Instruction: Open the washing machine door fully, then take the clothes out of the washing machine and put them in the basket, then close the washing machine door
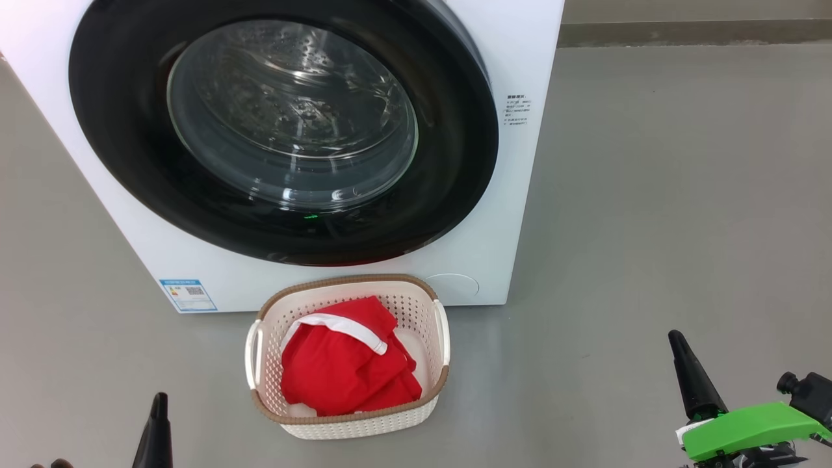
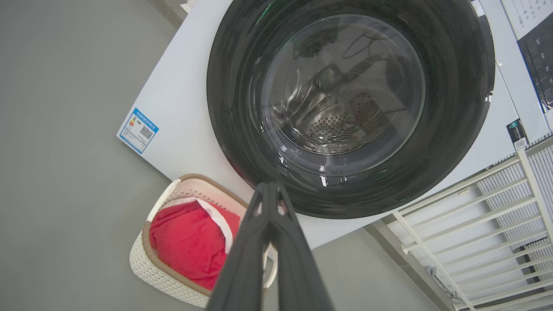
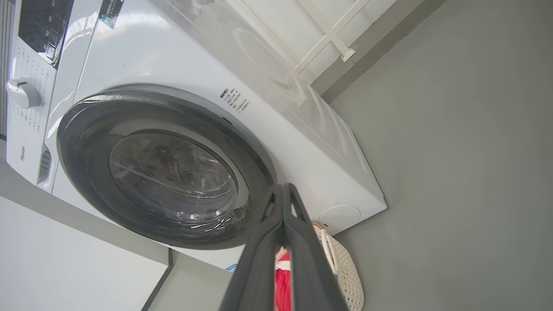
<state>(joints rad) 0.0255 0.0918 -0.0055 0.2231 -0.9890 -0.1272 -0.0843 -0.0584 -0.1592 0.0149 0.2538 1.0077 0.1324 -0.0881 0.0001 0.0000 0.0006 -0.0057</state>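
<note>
The basket [image 1: 348,356] stands on the floor [image 1: 650,227] just before the washing machine [image 1: 513,195]; the clothes [image 1: 344,364] lie in it.

Washing machine [image 1: 520,195] top was cut off at head view's edge. Blue label [image 1: 188,295] print was too small to read. Right pincer [image 3: 283,186] hid most of basket [image 3: 345,268] and clothes [image 3: 283,280], right wrist view.

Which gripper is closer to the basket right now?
Left. The left gripper is just left of the basket; the right gripper is much farther off to its right.

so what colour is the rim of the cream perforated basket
Brown, woven-look rim; head view shows it best.
</note>
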